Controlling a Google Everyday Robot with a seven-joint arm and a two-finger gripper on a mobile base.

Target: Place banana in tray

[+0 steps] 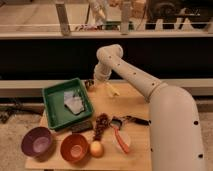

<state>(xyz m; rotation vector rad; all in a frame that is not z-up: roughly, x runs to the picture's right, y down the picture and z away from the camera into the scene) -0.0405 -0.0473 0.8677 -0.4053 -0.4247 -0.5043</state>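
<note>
The white arm (135,75) bends down over the wooden counter (127,106), its claw (90,84) low at the far right corner of the green tray (54,109), the pale banana (113,90) just to its right, and a purple bowl (36,141), orange bowl (75,147) and round fruit (96,148) lining the near edge.

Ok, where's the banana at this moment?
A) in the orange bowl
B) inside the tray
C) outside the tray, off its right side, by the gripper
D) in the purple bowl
C: the banana shows pale yellow outside the walls of the tray, off its far right corner, close beside the gripper.
</note>
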